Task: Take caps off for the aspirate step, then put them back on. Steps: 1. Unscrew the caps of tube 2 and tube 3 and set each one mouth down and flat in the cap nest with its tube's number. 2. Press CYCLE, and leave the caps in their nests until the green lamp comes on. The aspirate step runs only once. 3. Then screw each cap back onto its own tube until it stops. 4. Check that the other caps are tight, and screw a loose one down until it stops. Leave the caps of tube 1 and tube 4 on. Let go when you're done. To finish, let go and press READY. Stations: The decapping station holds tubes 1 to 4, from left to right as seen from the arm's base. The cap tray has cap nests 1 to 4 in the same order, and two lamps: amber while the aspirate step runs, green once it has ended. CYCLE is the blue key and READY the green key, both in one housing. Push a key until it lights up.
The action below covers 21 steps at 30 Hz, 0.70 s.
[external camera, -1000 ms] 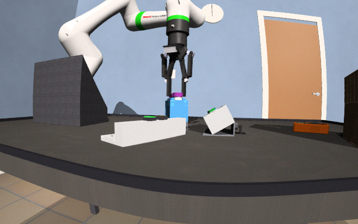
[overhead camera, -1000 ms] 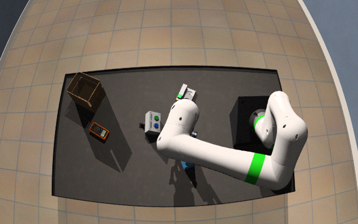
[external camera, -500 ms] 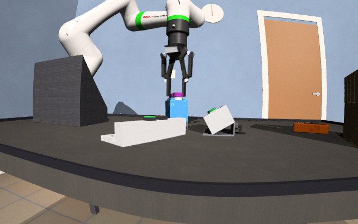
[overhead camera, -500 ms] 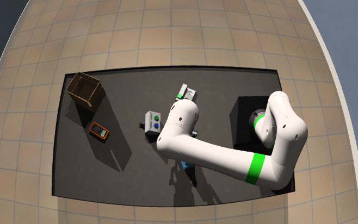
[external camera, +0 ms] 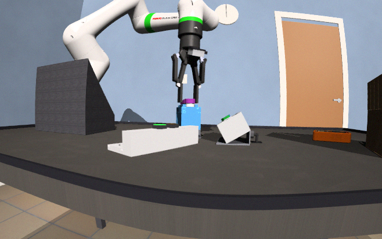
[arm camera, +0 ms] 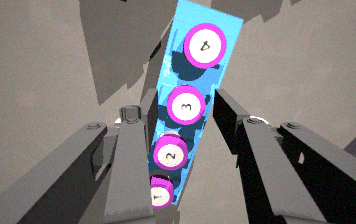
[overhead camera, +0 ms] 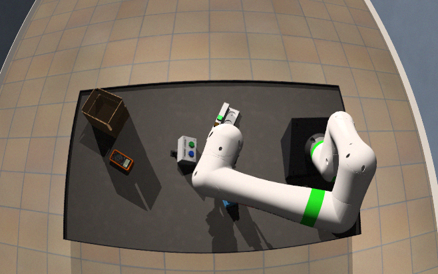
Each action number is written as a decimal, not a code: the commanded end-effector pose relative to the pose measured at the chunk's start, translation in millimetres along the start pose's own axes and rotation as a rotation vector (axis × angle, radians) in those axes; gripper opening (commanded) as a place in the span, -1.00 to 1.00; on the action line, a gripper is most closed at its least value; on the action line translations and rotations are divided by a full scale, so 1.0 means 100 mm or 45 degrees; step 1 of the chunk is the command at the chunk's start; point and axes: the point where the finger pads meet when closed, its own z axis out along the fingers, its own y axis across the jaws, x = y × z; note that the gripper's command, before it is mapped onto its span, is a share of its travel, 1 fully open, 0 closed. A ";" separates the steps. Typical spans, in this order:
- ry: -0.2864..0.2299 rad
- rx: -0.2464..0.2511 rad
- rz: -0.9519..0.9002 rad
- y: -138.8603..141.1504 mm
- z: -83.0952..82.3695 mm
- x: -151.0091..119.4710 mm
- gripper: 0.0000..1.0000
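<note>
The blue decapping station (arm camera: pixel 192 100) holds four tubes, each with a purple-rimmed white cap on it: cap 1 (arm camera: pixel 161 194), cap 2 (arm camera: pixel 170 154), cap 3 (arm camera: pixel 186 106) and cap 4 (arm camera: pixel 205 45). My gripper (arm camera: pixel 186 102) points straight down over the station. Its fingers stand on either side of cap 3 with a gap on each side, so it is open and holds nothing. From the side, the fingertips (external camera: pixel 188 98) are level with the purple cap (external camera: pixel 188 101). The white cap tray (external camera: pixel 157 140) shows a bright green lamp (external camera: pixel 159 125). Its nests are hidden from view.
The key housing (overhead camera: pixel 187 149) carries the green key (overhead camera: pixel 191 143) and the blue key (overhead camera: pixel 191 153). A cardboard box (overhead camera: pixel 106 111) and an orange multimeter (overhead camera: pixel 121 159) lie at the far side. The arm's black pedestal (overhead camera: pixel 304 149) stands behind.
</note>
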 end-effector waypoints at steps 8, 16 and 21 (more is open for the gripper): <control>-0.015 0.026 -0.321 0.00 -0.01 0.01 -0.18; -0.016 0.026 -0.321 0.00 -0.01 0.00 -0.41; -0.016 0.026 -0.321 0.00 -0.01 0.00 -0.41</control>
